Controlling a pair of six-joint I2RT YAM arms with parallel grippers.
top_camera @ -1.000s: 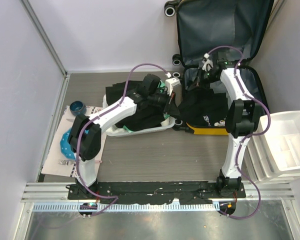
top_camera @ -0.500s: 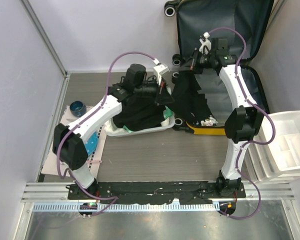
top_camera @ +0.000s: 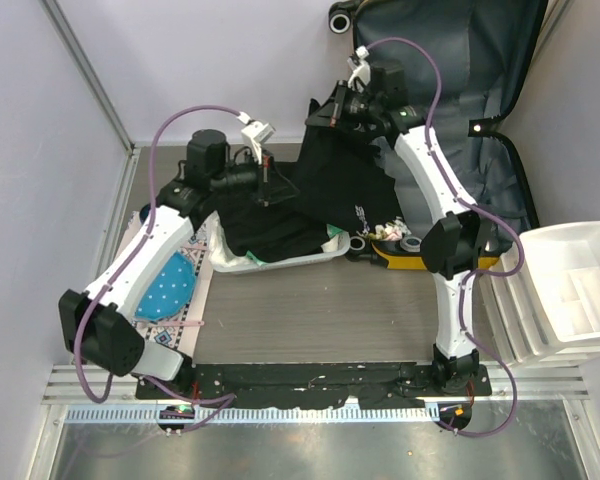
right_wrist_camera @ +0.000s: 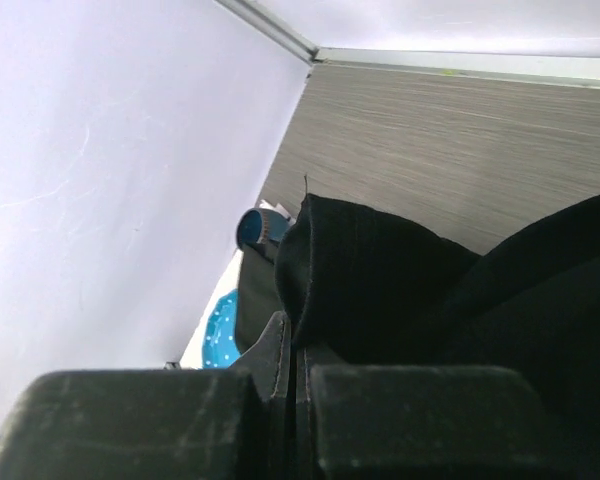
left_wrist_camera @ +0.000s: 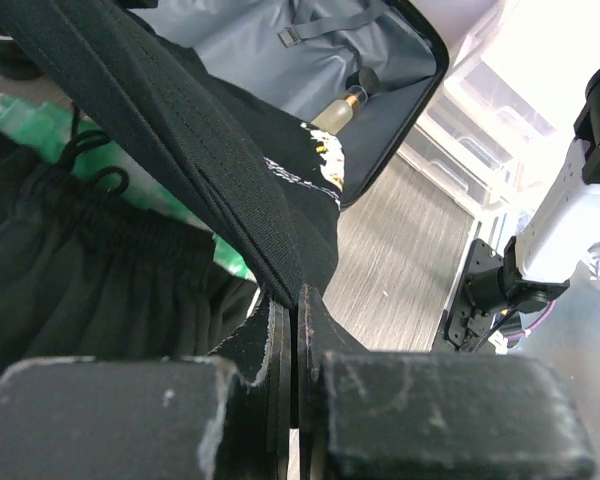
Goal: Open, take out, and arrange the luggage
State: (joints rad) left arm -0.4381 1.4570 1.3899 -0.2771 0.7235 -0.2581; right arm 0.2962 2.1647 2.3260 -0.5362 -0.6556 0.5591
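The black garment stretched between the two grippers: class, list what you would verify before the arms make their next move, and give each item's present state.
1. Left gripper pinches the black garment: ok, jaws closed on a fold of it.
2. Right gripper pinches the same garment: ok, jaws closed on its edge.
3. Luggage open, lid raised: ok.
4. Garment lifted clear of the luggage: cannot tell; its lower part hangs over the near rim and the white basket.
5. Luggage emptied: not ok; a small bottle lies inside.
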